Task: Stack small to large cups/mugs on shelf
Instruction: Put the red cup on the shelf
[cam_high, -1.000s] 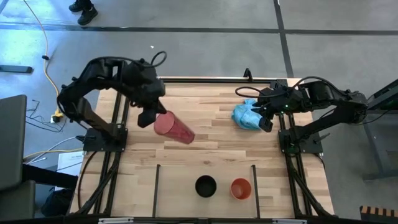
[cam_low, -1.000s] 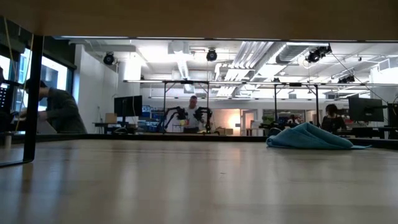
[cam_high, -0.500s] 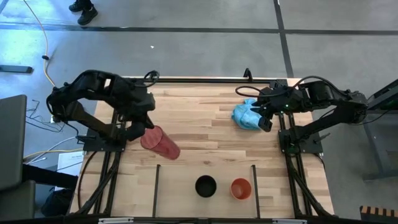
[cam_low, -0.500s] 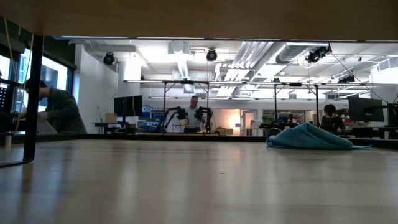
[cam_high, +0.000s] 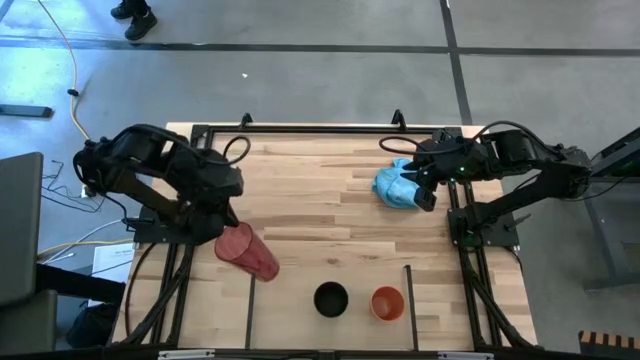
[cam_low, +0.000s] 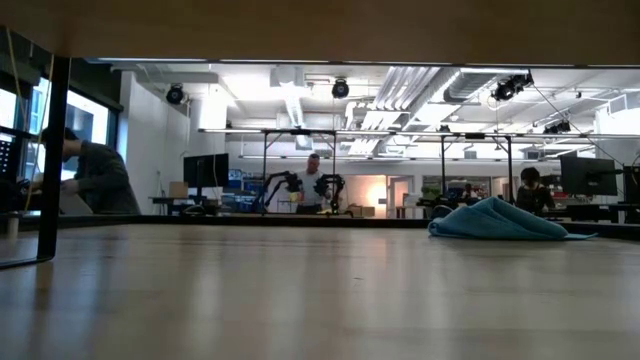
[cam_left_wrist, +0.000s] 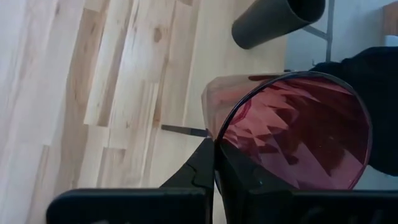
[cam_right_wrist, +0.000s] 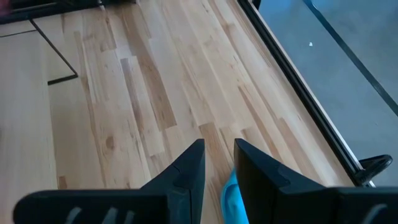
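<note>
In the high view my left gripper (cam_high: 226, 228) is shut on the translucent red-pink cup (cam_high: 250, 254), held above the table's near left, by the shelf's left black bar (cam_high: 250, 292). The black cup (cam_high: 331, 298) and the small orange cup (cam_high: 387, 302) stand upright side by side on the shelf (cam_high: 300, 320), between its two bars. My right gripper (cam_high: 424, 190) hangs open at the far right, high above the light blue cloth (cam_high: 396, 185), which lies bunched on the table. My left gripper holds the red-pink cup by its rim (cam_left_wrist: 214, 142), pinched with one finger (cam_left_wrist: 239, 177) inside the mouth and the other (cam_left_wrist: 200, 171) outside the wall. The fingers slant down from the table's left. The cup is tilted, its bottom toward the near right, lifted clear of the table.
The right black bar (cam_high: 408, 290) closes the shelf's middle bay. Bare planks (cam_high: 320, 220) lie between the two arms. A black frame rail (cam_high: 320, 127) runs along the table's far edge. People sit at desks in the room beyond.
My left gripper has carried the red-pink cup from the table's left middle toward the near edge and a little left, close to the left bar. It has rolled somewhat on the way. The cup stays tilted and clear of the table.
</note>
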